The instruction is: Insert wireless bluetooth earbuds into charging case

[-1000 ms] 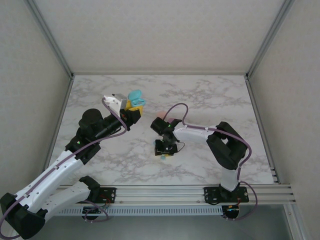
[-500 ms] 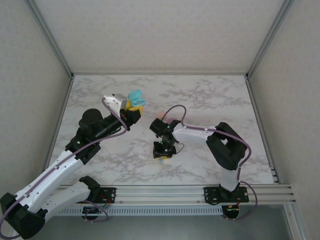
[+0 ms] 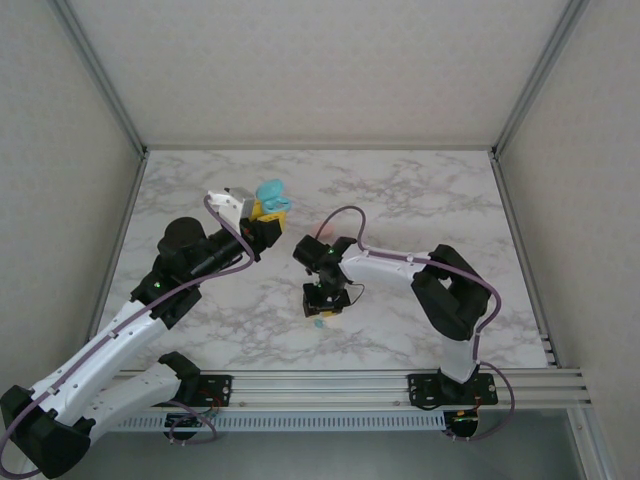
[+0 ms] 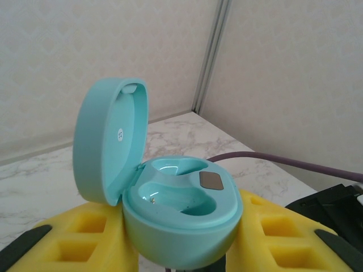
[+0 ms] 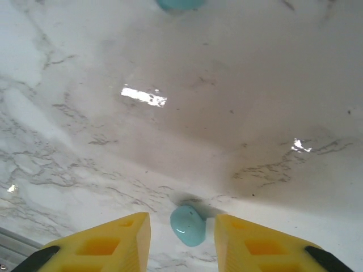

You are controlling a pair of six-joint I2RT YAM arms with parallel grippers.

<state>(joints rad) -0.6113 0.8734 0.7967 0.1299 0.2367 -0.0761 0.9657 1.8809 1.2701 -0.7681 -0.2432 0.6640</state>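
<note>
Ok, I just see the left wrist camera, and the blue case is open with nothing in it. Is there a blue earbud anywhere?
Observer: Yes, a blue earbud lies on the table.
Operator: Are the right jaws near it?
Observer: Yes. They stand open on either side of it, not touching it.
Operator: Any more blue ones?
Observer: A blue thing peeks in at the top edge of the right wrist view. It is too cut off to tell what it is.

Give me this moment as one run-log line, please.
left fingers: hold open case | right fingers: open astride teal earbud on table | case empty
</note>
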